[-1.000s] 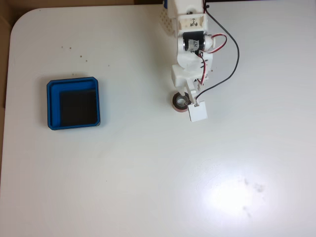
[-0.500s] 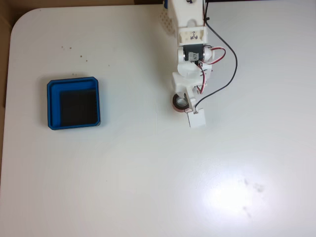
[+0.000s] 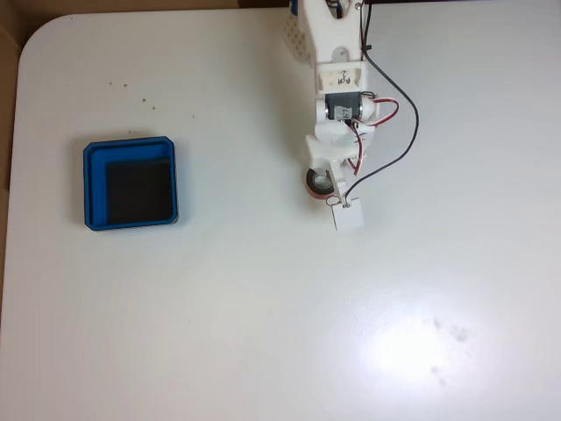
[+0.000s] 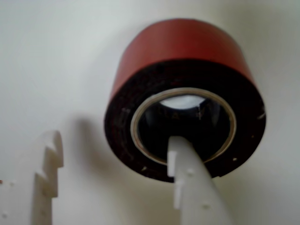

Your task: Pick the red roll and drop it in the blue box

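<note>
Wrist view: small dark-red tape roll (image 4: 185, 93) seen flat on white bench (image 4: 56, 56); white two-finger hand (image 4: 112, 152) spread, one finger through core, other outside wall. Judged light, stiff; wall offers grip.

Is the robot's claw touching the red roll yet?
Cannot tell. In the wrist view one finger reaches into the red roll hole, the other sits outside, but no plain contact or gap shows.
</note>
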